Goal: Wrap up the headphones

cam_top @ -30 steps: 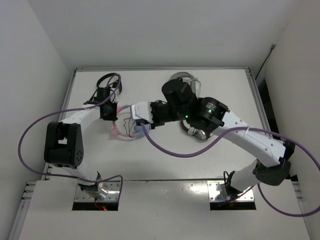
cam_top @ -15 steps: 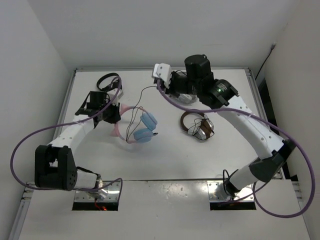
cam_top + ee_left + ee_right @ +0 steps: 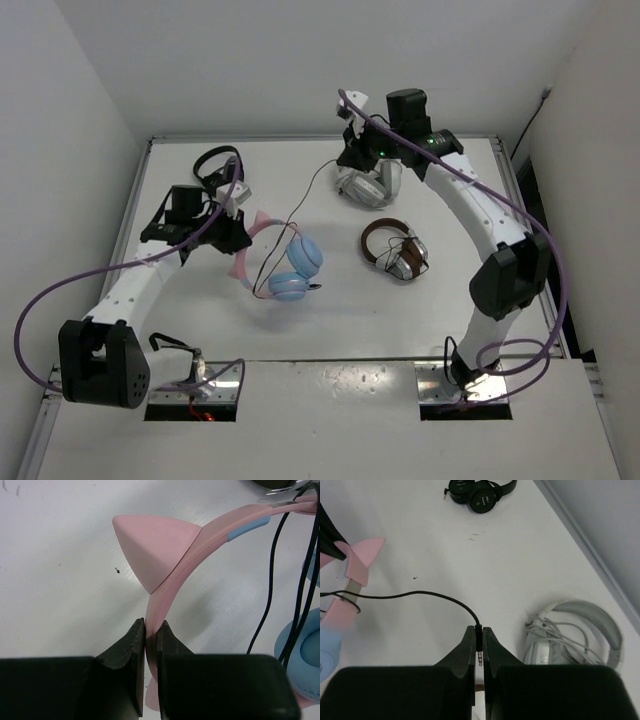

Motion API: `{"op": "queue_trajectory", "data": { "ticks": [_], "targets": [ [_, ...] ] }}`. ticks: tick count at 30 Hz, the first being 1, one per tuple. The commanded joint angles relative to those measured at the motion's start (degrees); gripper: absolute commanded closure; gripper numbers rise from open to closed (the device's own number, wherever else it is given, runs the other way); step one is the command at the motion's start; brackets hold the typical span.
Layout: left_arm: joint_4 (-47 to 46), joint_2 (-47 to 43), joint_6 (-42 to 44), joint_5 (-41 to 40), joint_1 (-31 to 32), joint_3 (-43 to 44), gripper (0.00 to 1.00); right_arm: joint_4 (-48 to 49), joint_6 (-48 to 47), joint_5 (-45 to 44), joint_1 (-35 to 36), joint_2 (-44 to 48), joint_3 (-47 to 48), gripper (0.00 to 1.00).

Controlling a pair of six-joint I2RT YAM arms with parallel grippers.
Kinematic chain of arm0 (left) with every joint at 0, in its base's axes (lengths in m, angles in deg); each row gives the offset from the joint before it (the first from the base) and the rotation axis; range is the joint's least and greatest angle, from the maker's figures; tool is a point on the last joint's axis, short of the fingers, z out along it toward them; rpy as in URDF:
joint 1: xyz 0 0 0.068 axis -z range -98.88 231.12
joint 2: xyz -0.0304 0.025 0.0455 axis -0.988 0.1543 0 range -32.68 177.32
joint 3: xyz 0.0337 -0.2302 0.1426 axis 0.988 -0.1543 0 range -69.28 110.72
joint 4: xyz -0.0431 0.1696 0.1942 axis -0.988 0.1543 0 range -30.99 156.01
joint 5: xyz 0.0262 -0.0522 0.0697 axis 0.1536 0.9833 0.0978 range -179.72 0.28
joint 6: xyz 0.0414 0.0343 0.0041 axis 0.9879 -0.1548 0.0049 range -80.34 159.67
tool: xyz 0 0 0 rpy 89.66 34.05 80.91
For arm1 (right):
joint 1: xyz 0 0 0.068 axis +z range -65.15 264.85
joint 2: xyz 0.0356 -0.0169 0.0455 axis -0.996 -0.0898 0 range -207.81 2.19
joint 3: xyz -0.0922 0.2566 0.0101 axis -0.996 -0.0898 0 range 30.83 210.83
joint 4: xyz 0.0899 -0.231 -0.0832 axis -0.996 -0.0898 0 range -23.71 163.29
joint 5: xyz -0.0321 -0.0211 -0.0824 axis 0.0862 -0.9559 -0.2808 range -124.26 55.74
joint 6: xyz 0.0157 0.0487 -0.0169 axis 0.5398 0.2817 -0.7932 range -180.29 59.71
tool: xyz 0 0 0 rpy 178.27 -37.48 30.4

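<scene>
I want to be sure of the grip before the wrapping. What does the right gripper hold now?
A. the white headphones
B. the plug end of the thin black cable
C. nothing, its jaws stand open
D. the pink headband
B: in the right wrist view the right gripper is shut on the plug at the end of the black cable, which runs off toward the headphones.

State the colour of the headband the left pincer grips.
Pink headband, clearest in the left wrist view.
</scene>
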Motion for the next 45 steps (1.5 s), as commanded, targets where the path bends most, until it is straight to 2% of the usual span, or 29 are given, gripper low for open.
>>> {"op": "queue_trajectory", "data": {
  "ticks": [1, 7, 16, 22, 28, 29, 32, 35, 40, 45],
  "targets": [
    [0.4, -3.5, -1.7, 6.6, 0.5, 2.0, 1.00, 3.5, 5.8, 4.0, -1.2, -2.9, 3.4, 1.00],
    [0.4, -4.0, -5.0, 8.7, 0.0, 3.9, 1.00, 6.2, 10.8, 5.9, -1.2, -6.7, 1.6, 1.00],
    [-2.5, -2.2, -17.2, 8.7, -4.6, 5.1, 1.00, 11.7, 17.0, 9.3, 0.8, -4.8, -11.7, 1.00],
    [-4.6, -1.1, -25.4, 0.1, -7.7, 5.7, 1.00, 17.1, 23.8, 12.1, 2.7, -1.0, -21.5, 1.00],
    [-5.1, 0.7, -32.9, -9.0, -9.1, 6.9, 1.00, 22.8, 30.9, 14.1, 4.9, 0.1, -26.4, 1.00],
    [-4.6, 1.3, -34.7, -13.2, -9.1, 6.9, 1.00, 22.8, 31.5, 14.1, 5.5, 0.1, -27.2, 1.00],
    [-1.1, 5.0, -39.3, -21.5, -9.1, 8.6, 1.00, 25.2, 33.1, 14.1, 8.1, -1.8, -27.8, 1.00],
    [1.0, 8.6, -41.7, -24.9, -8.5, 9.4, 1.00, 28.1, 36.7, 14.1, 10.3, -4.5, -27.8, 1.00],
    [0.9, 9.9, -44.9, -23.1, -8.5, 8.8, 1.00, 28.6, 36.7, 12.3, 14.8, -12.1, -22.2, 1.00],
    [0.3, 12.0, -47.9, -20.5, -11.2, 10.7, 1.00, 29.6, 37.3, 12.3, 16.6, -16.0, -19.4, 1.00]
  ]
}}
